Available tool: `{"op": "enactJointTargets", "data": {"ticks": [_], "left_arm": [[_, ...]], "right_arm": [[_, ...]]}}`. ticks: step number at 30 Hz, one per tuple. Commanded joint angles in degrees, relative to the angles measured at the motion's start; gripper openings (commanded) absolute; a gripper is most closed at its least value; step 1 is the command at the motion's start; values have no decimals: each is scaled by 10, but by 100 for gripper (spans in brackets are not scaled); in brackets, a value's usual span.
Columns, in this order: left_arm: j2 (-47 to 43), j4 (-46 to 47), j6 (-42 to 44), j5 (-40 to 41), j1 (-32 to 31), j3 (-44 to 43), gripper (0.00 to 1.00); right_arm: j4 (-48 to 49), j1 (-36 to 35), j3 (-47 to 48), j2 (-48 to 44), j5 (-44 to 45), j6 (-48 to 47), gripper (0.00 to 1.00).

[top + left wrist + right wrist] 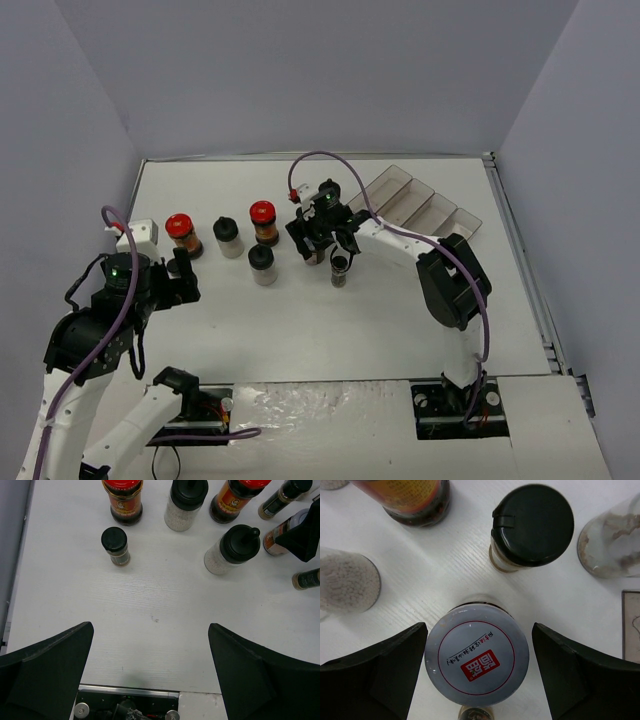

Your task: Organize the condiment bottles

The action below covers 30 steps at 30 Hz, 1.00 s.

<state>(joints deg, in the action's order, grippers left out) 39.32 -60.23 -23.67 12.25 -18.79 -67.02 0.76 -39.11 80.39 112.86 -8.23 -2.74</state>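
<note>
Your right gripper [479, 630] jaws wide astride white-lidded jar [476, 661], unclamped; left gripper [151, 627] jaws wide. Condiment bottles [230, 237] outside tray [410, 195]: looks barely started.

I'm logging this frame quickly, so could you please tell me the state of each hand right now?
Left hand: open, holding nothing.
Right hand: open, one finger on each side of the white-lidded jar, not clamped on it.
</note>
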Motion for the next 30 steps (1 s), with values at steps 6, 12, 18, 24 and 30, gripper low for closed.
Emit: {"op": "enactJointTargets", "data": {"ticks": [6,12,18,24,30], "left_arm": [[-2,-3,-12,1,-1,-10,97],[-1,-3,-10,1,-1,-13,97],[0,2,-6,-1,-1,-12,97],[9,25,-7,-11,-1,-6,97],[25,36,-5,-20,-1,-6,97]], "right_arm": [[30,-5,-11,-3,15,6,68],[38,-5,-16,-26,20,5,25],[33,-3,-29,-101,49,10,0],[-4,20,-6,-192,106,42,0],[-38,127,36,-212,103,79,0]]}}
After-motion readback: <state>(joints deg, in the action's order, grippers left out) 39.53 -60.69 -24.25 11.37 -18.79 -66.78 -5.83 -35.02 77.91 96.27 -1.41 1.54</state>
